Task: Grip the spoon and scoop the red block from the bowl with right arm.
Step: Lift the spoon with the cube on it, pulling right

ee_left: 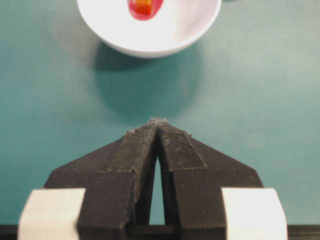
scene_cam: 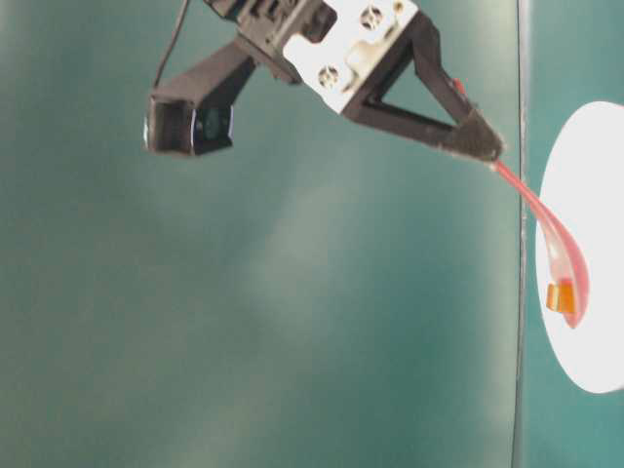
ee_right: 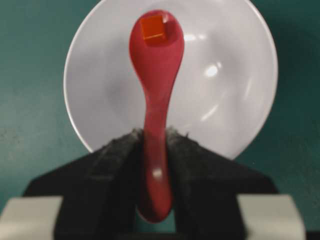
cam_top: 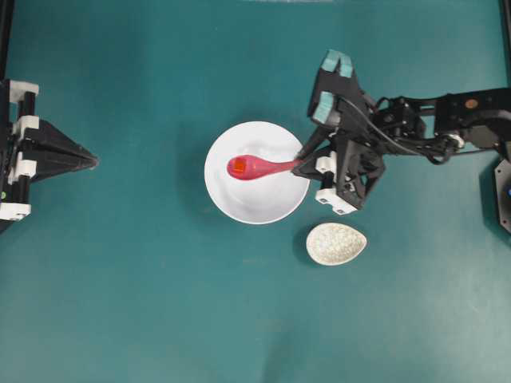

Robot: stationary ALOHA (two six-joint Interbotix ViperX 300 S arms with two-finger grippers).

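The white bowl point(cam_top: 257, 199) sits mid-table. Over it the pink-red spoon point(cam_top: 255, 167) is held by its handle in my right gripper point(cam_top: 302, 163), which is shut on it at the bowl's right rim. The red block point(cam_top: 239, 167) lies in the spoon's scoop. The right wrist view shows the spoon point(ee_right: 156, 75) running from the jaws out over the bowl point(ee_right: 225, 90), with the block point(ee_right: 152, 27) at its far end. From table level the spoon point(scene_cam: 556, 244) hangs tilted with the block point(scene_cam: 560, 296) in it. My left gripper point(cam_top: 94, 161) rests shut at the left edge, empty point(ee_left: 158, 121).
A small speckled cream oval dish point(cam_top: 336, 243) lies just right of and below the bowl, clear of the right arm. Bare teal table surrounds the bowl on the left and front.
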